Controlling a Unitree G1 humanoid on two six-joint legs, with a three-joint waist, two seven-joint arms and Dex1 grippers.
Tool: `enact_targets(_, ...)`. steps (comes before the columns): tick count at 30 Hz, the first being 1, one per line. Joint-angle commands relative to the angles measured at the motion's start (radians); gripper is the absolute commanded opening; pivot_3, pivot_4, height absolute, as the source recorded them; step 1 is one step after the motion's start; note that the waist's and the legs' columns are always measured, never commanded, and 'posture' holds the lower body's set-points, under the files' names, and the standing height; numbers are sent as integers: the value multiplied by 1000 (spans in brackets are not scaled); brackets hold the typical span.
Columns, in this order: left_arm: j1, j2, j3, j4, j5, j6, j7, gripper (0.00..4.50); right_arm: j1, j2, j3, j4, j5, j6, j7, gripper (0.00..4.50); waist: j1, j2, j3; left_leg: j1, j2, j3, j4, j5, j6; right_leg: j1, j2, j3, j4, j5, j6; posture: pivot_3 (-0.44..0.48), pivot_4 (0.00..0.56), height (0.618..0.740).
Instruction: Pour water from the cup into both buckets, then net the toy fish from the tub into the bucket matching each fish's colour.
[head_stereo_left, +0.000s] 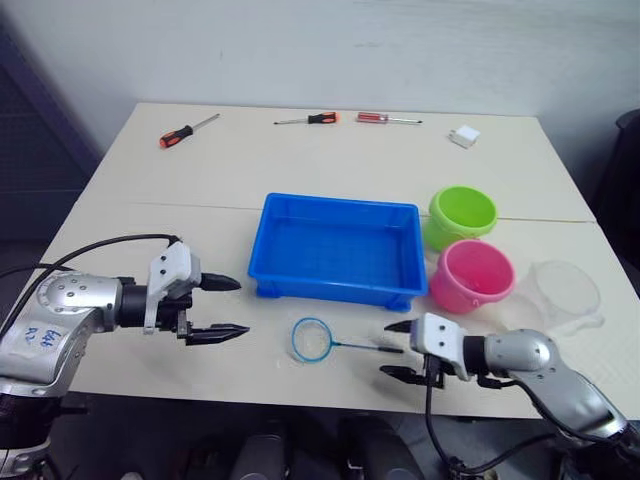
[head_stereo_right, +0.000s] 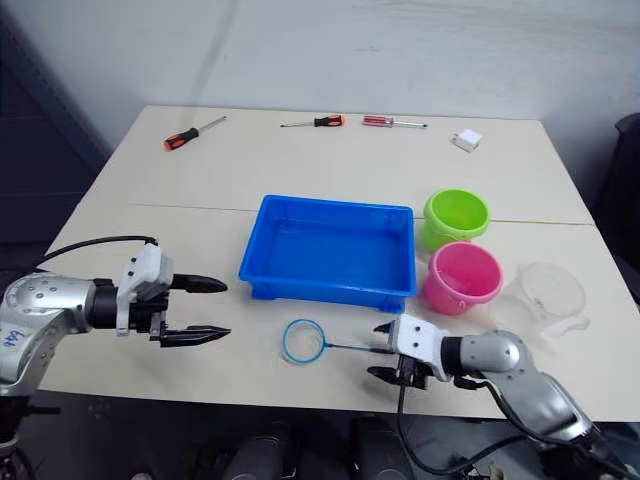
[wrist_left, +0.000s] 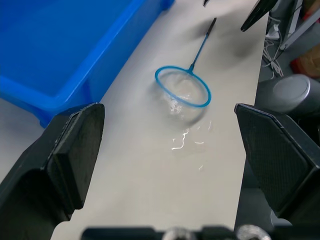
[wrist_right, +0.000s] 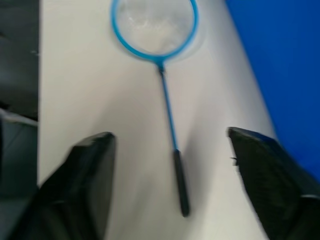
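The blue tub (head_stereo_left: 330, 288) sits mid-table; the toy fish are out of view. To its right stand the lime green bucket (head_stereo_left: 462, 215) and, nearer, the pink bucket (head_stereo_left: 470, 276), with the clear cup (head_stereo_left: 566, 292) further right. The net (head_stereo_left: 312, 340) lies flat in front of the tub, its handle (wrist_right: 172, 150) pointing right. My right gripper (head_stereo_left: 386, 349) is open at table height, with the dark end of the handle between its fingers (wrist_right: 90, 185), not clamped. My left gripper (head_stereo_left: 243, 306) hovers open left of the tub, apart from the net (wrist_left: 182, 91).
Three screwdrivers lie along the far edge: two orange-and-black-handled (head_stereo_left: 188, 130) and one red-handled (head_stereo_left: 308, 119). A white block (head_stereo_left: 464, 136) rests at the far right. The table's front edge runs just under both grippers.
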Motion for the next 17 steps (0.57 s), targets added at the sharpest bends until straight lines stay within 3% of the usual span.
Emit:
enact_targets(1, -70, -24, 24, 62, -42, 9, -3, 4500, 131, 13, -294, -139, 209, 130, -43, 4480, 4, 0, 0, 0, 0, 0, 0, 0, 0, 0, 0, 0, 0, 0, 0, 0, 150, 740)
enact_targets(6, -199, -59, 59, 211, -68, 23, 11, 4500, 442, 59, -807, -212, 376, 247, -26, 4480, 31, -1, 0, -1, 0, -1, -1, -1, -1, 1, 0, -2, 0, 0, 0, 0, 150, 740)
enact_targets(10, -249, -52, 57, 293, -44, -10, -9, 4500, 558, 101, -1039, -179, 406, 252, -42, 4480, 20, -1, -1, 0, 0, 0, -1, -1, 0, 2, 0, 0, -3, 0, 0, 0, 150, 740)
enact_targets(13, -264, -47, 50, 318, -32, -33, -22, 4500, 606, 124, -1125, -161, 421, 250, -39, 4480, 13, -1, -1, 3, 0, 2, -2, -1, 0, 2, 0, 2, -1, 0, 0, 0, 150, 740)
enact_targets(17, -278, -50, 40, 328, -33, -36, -50, 4500, 631, 134, -1143, -164, 445, 253, -33, 4480, 7, -1, -1, 5, 0, 2, -4, -1, 0, 3, 0, 2, 0, -1, -1, 0, 150, 740)
